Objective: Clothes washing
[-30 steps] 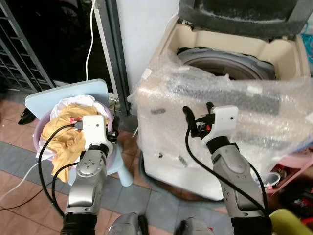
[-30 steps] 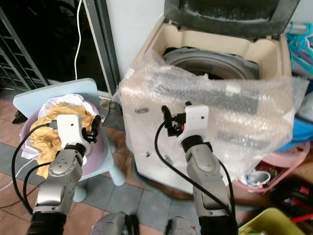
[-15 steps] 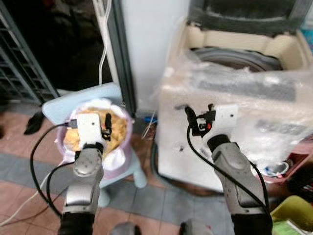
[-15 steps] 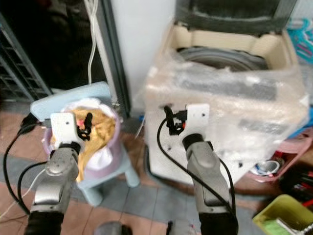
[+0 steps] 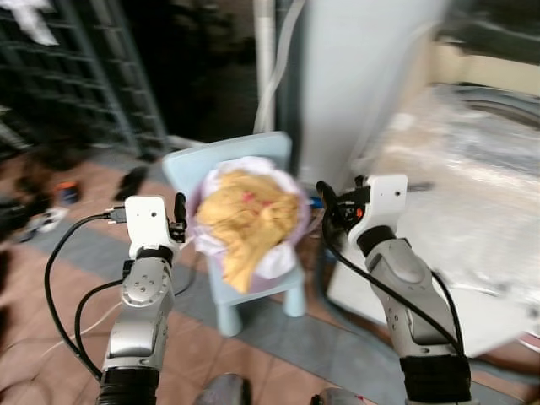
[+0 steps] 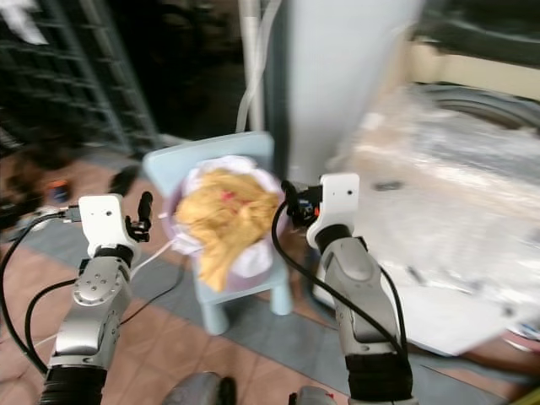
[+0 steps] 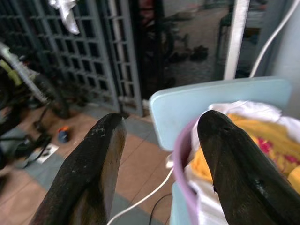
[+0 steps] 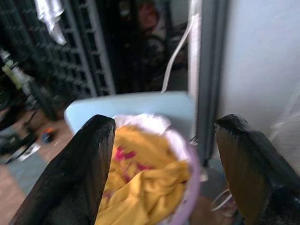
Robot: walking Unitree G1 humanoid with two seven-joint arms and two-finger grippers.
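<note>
A lilac basin [image 5: 297, 226] heaped with yellow clothes [image 5: 246, 215] and some white cloth stands on a small light-blue chair [image 5: 226, 158] in the middle of the head views. The washing machine [image 5: 472, 202], wrapped in bubble wrap, is blurred at the right. My left gripper [image 5: 179, 211] hovers open just left of the basin; its fingers [image 7: 101, 159] frame the chair back and basin rim [image 7: 180, 154]. Just right of the basin, near the machine's corner, my right gripper [image 5: 339, 198] is held open. Between its fingers [image 8: 89, 159], the yellow clothes [image 8: 145, 187] lie ahead.
A dark metal grille gate [image 5: 76, 76] closes the back left. Shoes [image 5: 131, 180] and small items lie on the tiled floor there. A white cable [image 5: 278, 59] hangs beside the grey door post [image 5: 354, 76]. A white cord [image 7: 140, 197] trails across the floor by the chair.
The camera has swung left, so the basin and chair now sit in the middle and the washing machine has slid to the right edge. The picture is blurred. Both grippers stay open.
</note>
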